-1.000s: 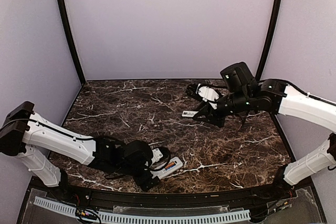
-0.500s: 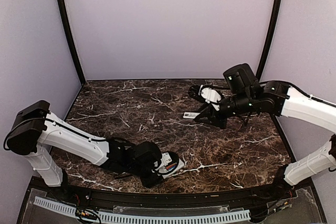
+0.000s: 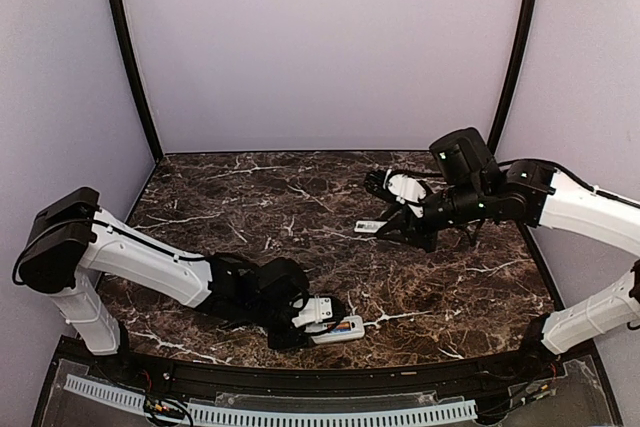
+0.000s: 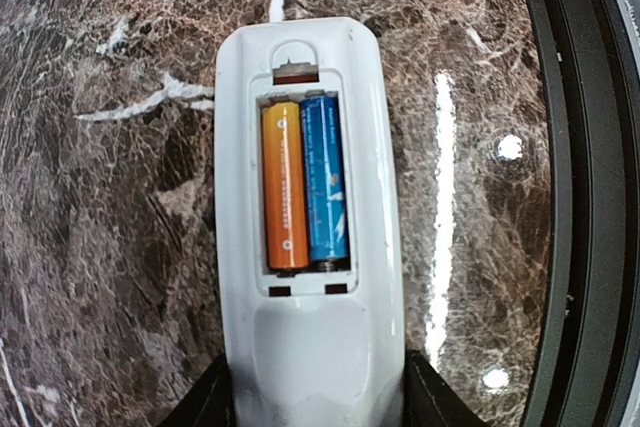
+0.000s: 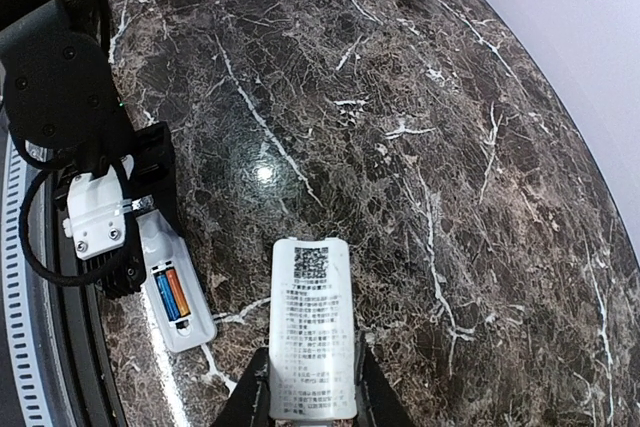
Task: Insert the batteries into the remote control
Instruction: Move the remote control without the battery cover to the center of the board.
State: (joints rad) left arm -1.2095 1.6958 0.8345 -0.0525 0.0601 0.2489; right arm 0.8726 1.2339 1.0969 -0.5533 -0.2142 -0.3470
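Observation:
The remote control lies back up at the table's near edge, its battery bay uncovered. The orange battery and the blue battery lie side by side in the bay. My left gripper is shut on the remote's end; it also shows in the top view with the remote. My right gripper is shut on a white cover plate printed with a code and small text, held above the table at the back right. The right wrist view also shows the remote.
The table's black raised rim runs just right of the remote in the left wrist view. Purple walls and two black poles close the back and sides. My left arm lies along the near edge.
My left gripper has slid right along the near edge with the remote, which has turned. My right gripper has shifted a little right and down with the cover plate.

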